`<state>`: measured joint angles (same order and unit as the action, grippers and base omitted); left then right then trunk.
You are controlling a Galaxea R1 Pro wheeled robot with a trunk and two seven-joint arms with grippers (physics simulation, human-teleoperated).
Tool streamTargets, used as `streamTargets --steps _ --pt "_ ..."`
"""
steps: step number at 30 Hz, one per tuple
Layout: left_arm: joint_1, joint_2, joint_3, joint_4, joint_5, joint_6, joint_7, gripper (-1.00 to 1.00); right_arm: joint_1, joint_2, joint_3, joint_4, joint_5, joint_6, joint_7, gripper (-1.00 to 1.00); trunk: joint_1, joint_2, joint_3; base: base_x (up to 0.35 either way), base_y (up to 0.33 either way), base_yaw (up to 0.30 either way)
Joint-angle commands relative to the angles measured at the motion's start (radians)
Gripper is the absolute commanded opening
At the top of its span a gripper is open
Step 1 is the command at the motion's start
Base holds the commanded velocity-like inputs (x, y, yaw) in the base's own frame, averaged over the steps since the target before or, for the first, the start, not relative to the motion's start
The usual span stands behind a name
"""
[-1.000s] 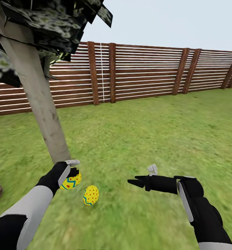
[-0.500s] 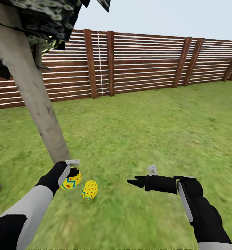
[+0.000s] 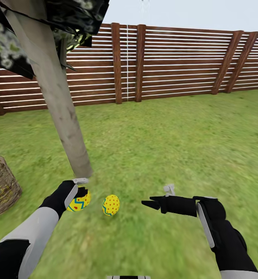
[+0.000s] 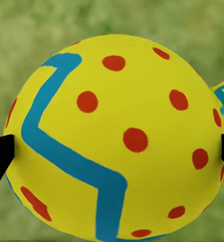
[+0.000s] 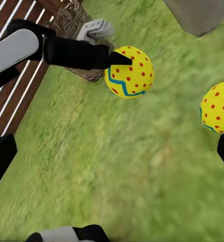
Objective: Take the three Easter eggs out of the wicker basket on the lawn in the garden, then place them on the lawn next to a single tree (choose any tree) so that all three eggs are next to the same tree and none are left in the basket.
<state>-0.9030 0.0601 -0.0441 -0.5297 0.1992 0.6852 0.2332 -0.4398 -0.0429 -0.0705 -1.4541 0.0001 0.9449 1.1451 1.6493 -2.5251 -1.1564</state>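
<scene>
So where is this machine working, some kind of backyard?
It looks like a fenced garden, in a simulation. Short green lawn covers the ground, a brown slatted wooden fence closes it off, and a pale-trunked tree stands close by, with a wicker basket on the grass.

Yellow eggs with red dots and blue zigzags; green lawn.
</scene>
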Motion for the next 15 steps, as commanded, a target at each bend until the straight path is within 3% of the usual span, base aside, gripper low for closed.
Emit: streamTargets --steps 1,8,15 --pt "0.000 0.000 -0.005 -0.001 0.009 0.004 0.009 -1.00 0.000 0.000 -0.002 0.000 -0.003 0.008 0.004 1.00 0.000 0.000 -0.001 0.000 0.000 0.141" --pt "0.000 0.000 -0.005 0.000 0.005 0.005 0.009 -1.00 0.000 0.000 -0.003 0.000 -0.008 0.008 0.007 1.00 0.000 0.000 -0.001 0.128 0.055 0.033" --pt "0.000 0.000 -0.005 0.000 0.006 0.005 0.009 -1.00 0.000 0.000 -0.003 0.000 -0.008 0.008 0.010 1.00 0.000 0.000 -0.001 0.014 -0.106 0.001"
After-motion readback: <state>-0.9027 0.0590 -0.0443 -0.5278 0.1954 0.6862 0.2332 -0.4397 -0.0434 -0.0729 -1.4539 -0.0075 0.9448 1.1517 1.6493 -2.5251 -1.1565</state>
